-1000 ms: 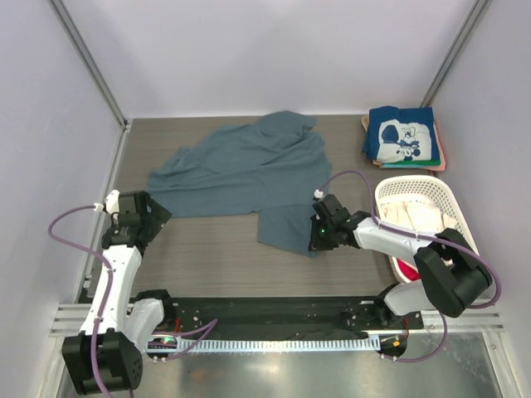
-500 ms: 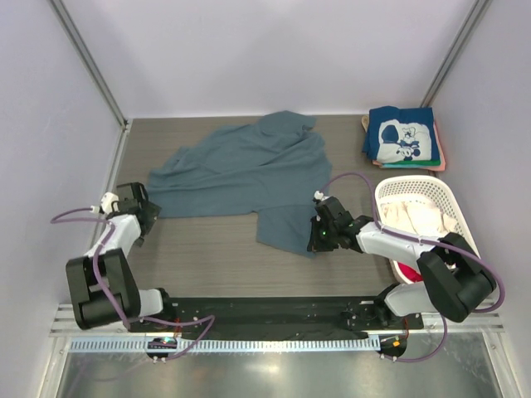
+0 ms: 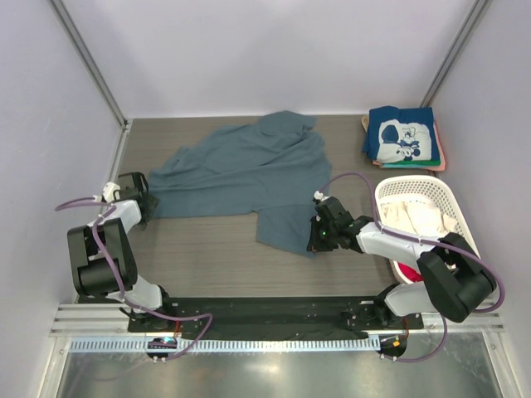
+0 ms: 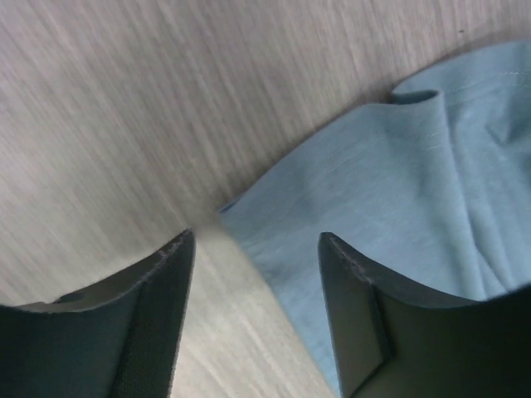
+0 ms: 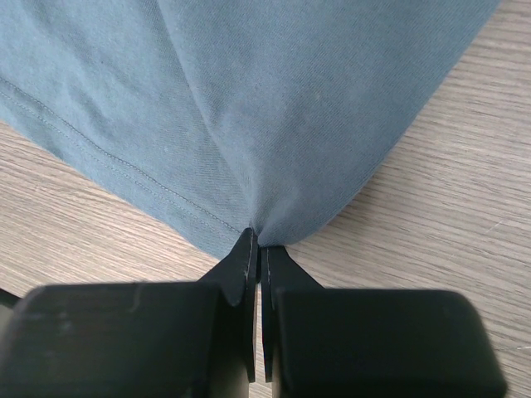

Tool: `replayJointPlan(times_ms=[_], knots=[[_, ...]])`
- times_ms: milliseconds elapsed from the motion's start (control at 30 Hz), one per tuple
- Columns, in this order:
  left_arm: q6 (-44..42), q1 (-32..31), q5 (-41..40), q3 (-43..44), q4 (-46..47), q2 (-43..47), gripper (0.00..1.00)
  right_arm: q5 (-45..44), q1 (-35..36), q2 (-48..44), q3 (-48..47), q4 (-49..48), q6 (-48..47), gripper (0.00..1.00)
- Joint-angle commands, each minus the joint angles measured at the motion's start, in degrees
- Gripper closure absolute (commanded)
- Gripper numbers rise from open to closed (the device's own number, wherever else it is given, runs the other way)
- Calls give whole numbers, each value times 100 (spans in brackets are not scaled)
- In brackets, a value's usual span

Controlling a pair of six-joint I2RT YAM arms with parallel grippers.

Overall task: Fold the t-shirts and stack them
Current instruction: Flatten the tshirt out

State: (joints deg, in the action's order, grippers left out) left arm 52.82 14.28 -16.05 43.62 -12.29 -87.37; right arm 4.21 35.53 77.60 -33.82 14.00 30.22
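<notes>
Slate-blue t-shirt point(image 3: 241, 170) lies unfolded and rumpled mid-table point(image 3: 207, 249), one flap hanging toward the near edge. Its long axis runs roughly left to right, tilted a bit toward the far right corner; which end is the neck I cannot tell (the bump at the far edge could be collar or sleeve). Right gripper point(image 5: 255, 242) is clenched on the near hem of that flap, cloth bunching into the tips. Left gripper point(image 4: 253, 249) is at the shirt's left corner, fingers spread either side of the cloth tip, nothing gripped. Progress looks partial: a folded stack sits at the far right with the navy t-shirt point(image 3: 402, 137) on top, so several seem done. Left to do: this blue one, not yet folded, plus a cream shirt point(image 3: 419, 217) and something red in the basket point(image 3: 383, 203).
</notes>
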Motion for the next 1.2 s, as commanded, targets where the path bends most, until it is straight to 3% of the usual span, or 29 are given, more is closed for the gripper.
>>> replayJointPlan(times_ms=[0,133,333,667,1167], knots=[[159,22,146,51,333,-192,41,-51,33,-8,139,77,-77,99],[141,22,164,77,491,-324,60,-52,33,1,130,85,-95,99],[36,22,287,165,579,-369,98,-95,33,-113,174,50,-77,99],[71,22,507,-195,96,1114,100,-96,24,-895,139,454,159,99],[27,48,902,-591,-1231,3173,100,-359,24,-3206,-186,1930,704,99]])
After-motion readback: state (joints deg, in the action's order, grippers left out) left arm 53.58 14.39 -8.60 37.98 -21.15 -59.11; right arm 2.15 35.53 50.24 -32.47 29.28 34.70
